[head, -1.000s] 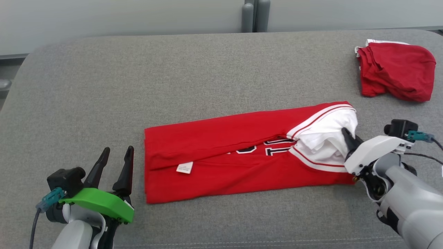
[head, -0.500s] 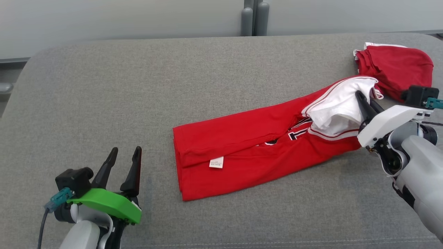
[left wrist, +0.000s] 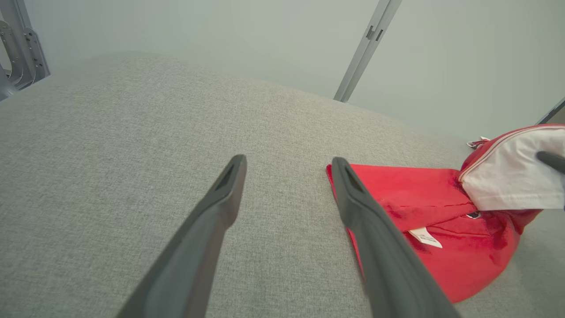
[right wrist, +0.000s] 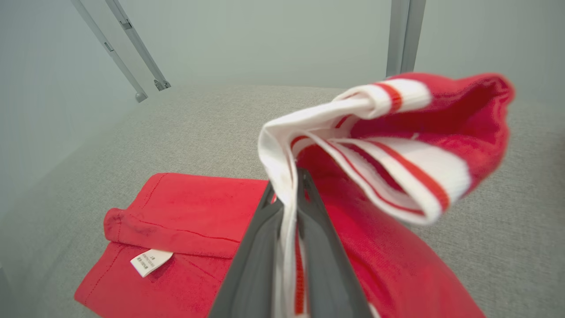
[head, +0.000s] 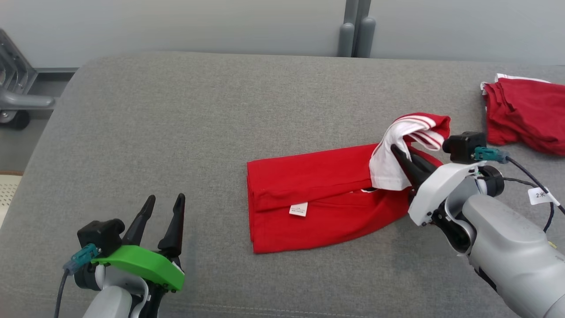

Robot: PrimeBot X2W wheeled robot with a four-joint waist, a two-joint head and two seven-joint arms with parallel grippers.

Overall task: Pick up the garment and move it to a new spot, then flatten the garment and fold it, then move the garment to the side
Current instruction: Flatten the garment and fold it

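The garment [head: 318, 201] is a red jersey with white striped trim, lying folded lengthwise in the middle of the grey cushion [head: 198, 123]. My right gripper [head: 397, 154] is shut on its white-trimmed right end, which is raised off the cushion and curls over the fingers. In the right wrist view the white edge runs between the shut fingers of the right gripper [right wrist: 289, 181], with the red body [right wrist: 185, 221] and its label below. My left gripper [head: 164, 203] stands open at the lower left, apart from the garment. Its open fingers frame bare cushion, and the garment [left wrist: 441, 198] lies to the right.
A second red garment [head: 525, 117] lies crumpled at the cushion's back right. Two grey posts [head: 355, 31] stand against the wall behind. A metal frame with a wheel [head: 13, 101] is on the floor past the cushion's left edge.
The head camera has turned. My right gripper pulled the garment's trimmed end toward the far right, then lifted it back to the left, so the garment looks shorter. The left gripper stayed open in place.
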